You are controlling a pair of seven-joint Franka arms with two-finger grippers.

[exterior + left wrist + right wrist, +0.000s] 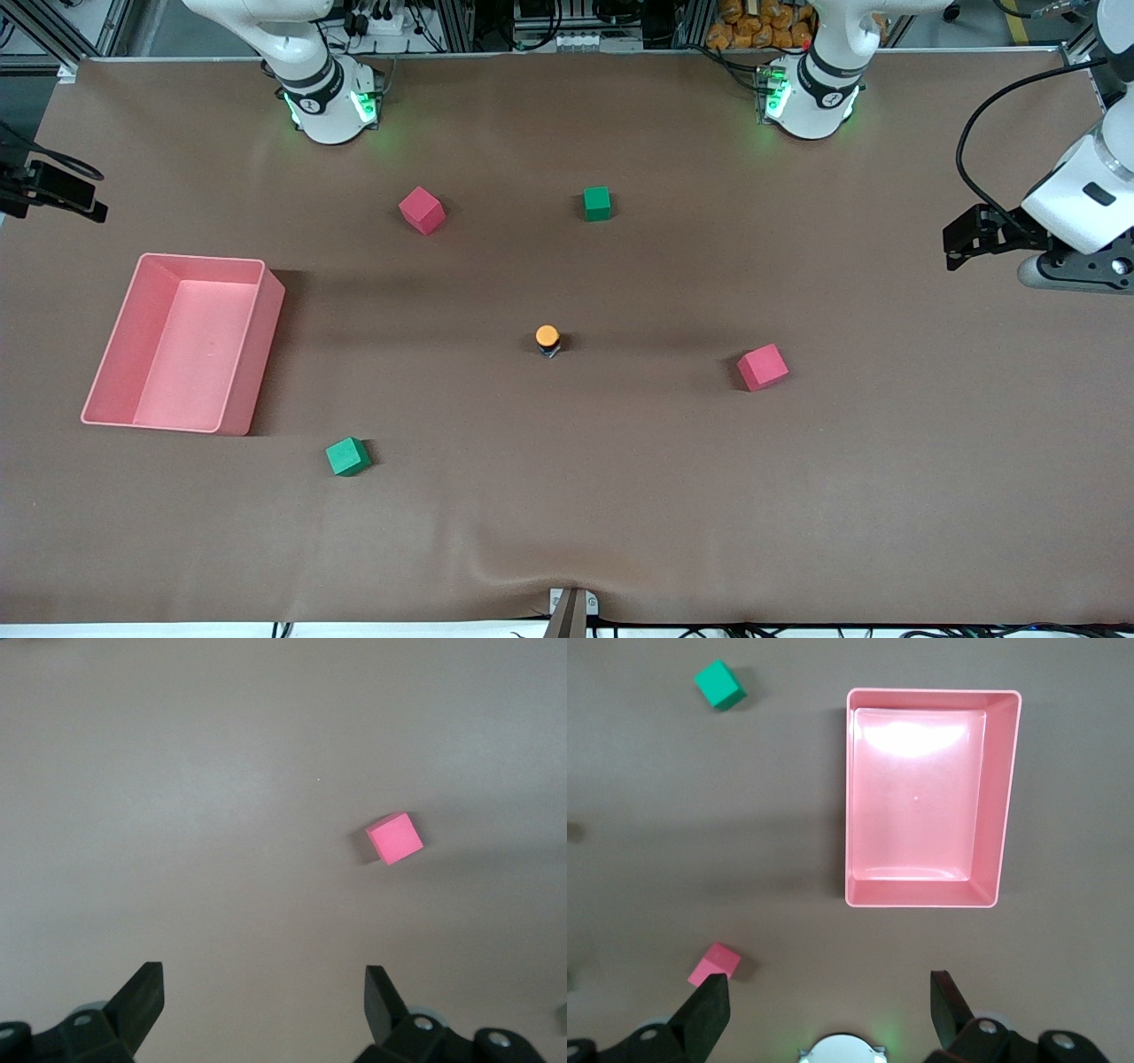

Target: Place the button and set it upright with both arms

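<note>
The button (547, 339) is seen standing upright near the middle of the bench (620, 496), orange cap on top, touched by nothing. A red cube (762, 367) lies beside it toward the left arm's end, and a green cube (347, 456) sits nearer the front edge toward the right arm's end. Farther back, toward the edge where the bases stand, another red cube (421, 210) and another green cube (597, 203) are found, well apart from each other. A pink bin (257, 354) is set near the right arm's end of the bench, nothing in it.

The left tool (966, 237) is held up in the air over the left arm's end edge of the bench; its fingers (142, 997) are spread wide with nothing between them, as shown in the left wrist view, where a red cube (394, 838) is seen below. The right tool (828, 1010) is held high over the bin's end of the bench, likewise released and carrying nothing. Both arms are parked well clear of the button.
</note>
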